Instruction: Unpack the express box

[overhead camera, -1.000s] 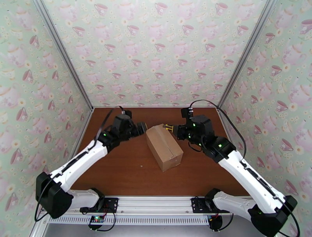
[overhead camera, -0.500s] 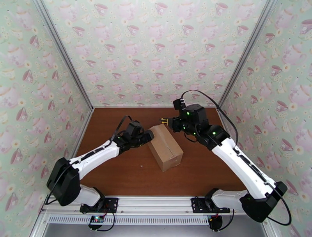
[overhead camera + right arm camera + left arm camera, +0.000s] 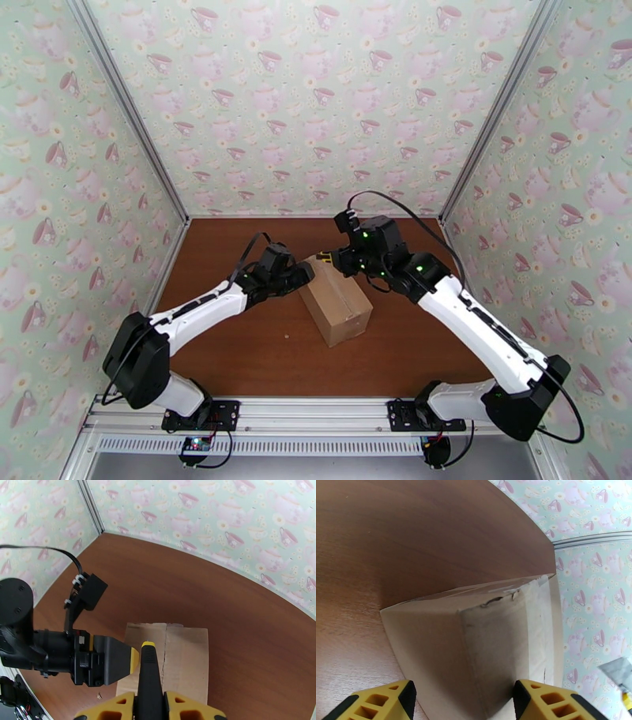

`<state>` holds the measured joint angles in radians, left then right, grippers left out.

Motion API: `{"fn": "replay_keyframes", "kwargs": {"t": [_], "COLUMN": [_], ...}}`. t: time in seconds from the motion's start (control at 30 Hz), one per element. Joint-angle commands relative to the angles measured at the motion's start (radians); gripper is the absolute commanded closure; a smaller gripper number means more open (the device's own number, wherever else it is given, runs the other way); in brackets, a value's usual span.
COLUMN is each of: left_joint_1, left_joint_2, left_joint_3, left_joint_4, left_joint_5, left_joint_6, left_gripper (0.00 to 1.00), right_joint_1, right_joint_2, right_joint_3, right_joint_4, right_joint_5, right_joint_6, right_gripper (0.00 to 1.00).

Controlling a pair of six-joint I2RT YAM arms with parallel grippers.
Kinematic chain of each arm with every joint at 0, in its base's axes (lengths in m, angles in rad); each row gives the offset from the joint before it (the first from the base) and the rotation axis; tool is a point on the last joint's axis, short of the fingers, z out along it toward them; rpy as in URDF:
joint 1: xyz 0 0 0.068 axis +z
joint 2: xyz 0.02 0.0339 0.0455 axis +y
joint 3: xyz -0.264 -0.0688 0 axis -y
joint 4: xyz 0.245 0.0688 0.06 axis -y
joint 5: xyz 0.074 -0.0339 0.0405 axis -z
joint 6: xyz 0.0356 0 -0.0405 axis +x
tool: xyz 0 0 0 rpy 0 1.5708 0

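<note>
The express box (image 3: 336,300), a plain brown carton with a taped seam, lies slanted on the middle of the brown table. My left gripper (image 3: 305,273) is at its far left corner. In the left wrist view the left gripper (image 3: 464,705) stands open, and the box's (image 3: 474,638) edge lies between its yellow fingers (image 3: 379,703). My right gripper (image 3: 149,703) is shut on a slim black tool (image 3: 149,673) with a yellow tip. That tip hangs over the far end of the box's (image 3: 185,657) top seam. The right gripper (image 3: 338,259) hovers over the box's far end.
Aluminium posts (image 3: 126,110) and teapot-patterned walls (image 3: 316,103) close the table (image 3: 237,347) in on three sides. The left arm's black wrist and cable (image 3: 47,649) lie low, just left of the box. A small crumb (image 3: 286,338) lies on the wood in front.
The left arm dropped and reached right until its jaws straddled the box's corner, and they narrowed a little. The right arm swung left, carrying the tool over the box's far end.
</note>
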<state>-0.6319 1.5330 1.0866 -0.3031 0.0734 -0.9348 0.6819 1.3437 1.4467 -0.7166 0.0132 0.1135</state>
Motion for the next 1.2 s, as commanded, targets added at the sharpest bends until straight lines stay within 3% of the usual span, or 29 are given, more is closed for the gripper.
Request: {"fn": "replay_keyframes", "kwargs": {"t": [0.0, 1.17], "left_joint_1": [0.002, 0.005], "left_joint_2": [0.030, -0.016], "left_joint_3": [-0.011, -0.080], "left_joint_4": [-0.108, -0.070], "left_joint_5": [-0.044, -0.052], "left_joint_6": [0.024, -0.007], "left_gripper": [0.32, 0.32], "right_joint_1": [0.011, 0.036], "right_joint_2": [0.020, 0.115], "right_joint_3": [0.006, 0.013], "right_joint_4": [0.004, 0.076], "right_joint_5": [0.039, 0.110], "right_joint_6": [-0.038, -0.119], "right_gripper": [1.00, 1.00]}}
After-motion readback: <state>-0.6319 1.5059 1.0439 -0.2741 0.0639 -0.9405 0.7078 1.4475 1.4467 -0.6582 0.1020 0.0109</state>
